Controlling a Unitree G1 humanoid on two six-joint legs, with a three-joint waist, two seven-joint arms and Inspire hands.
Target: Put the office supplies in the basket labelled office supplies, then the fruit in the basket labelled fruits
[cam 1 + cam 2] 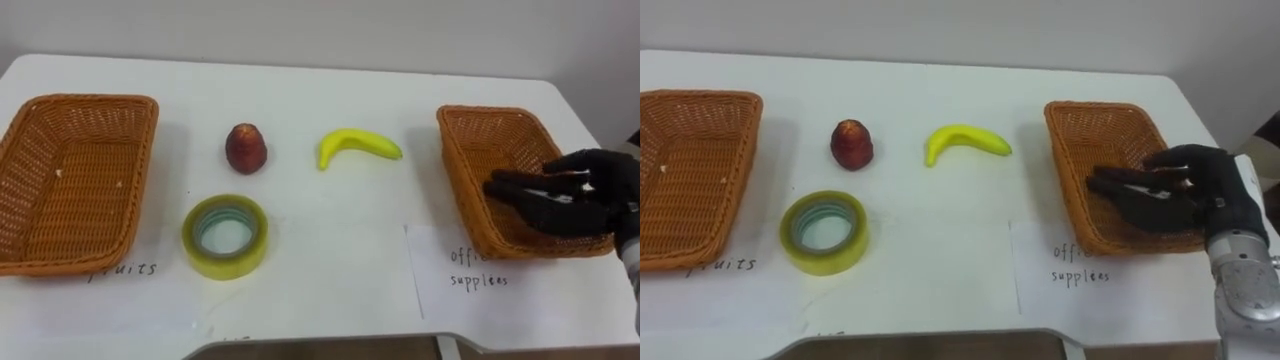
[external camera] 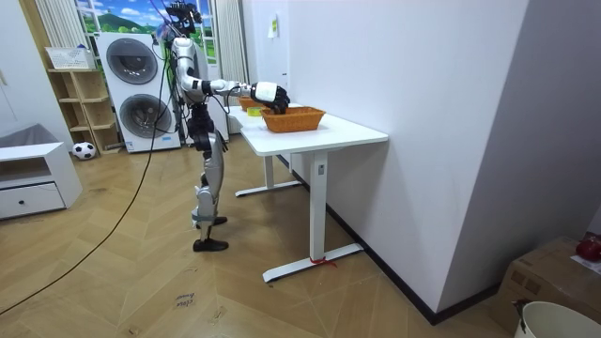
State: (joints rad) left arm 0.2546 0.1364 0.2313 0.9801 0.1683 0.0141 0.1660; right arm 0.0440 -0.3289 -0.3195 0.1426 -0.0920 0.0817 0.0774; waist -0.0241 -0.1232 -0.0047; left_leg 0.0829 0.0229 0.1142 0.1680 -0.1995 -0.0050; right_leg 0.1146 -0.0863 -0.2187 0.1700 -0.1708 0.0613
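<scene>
A red fruit [image 1: 245, 148] and a yellow banana [image 1: 357, 146] lie in the middle of the white table [image 1: 320, 90]. In front of the red fruit lies a roll of yellowish tape [image 1: 225, 236]. On the left stands a wicker basket [image 1: 70, 180] above a paper marked fruits. On the right stands a second wicker basket [image 1: 505, 175] beside a paper marked office supplies [image 1: 478, 270]. My right hand [image 1: 560, 200] hovers over the right basket, fingers around a black stapler. In the room view the robot stands at the table's long side with that hand [image 2: 268, 92] reached over the basket [image 2: 293, 117].
The table's near edge [image 1: 330, 345] runs along the bottom of the eye views. In the room view, washing machines [image 2: 136, 89] and a shelf stand behind the robot, and a wall runs along the far side of the table.
</scene>
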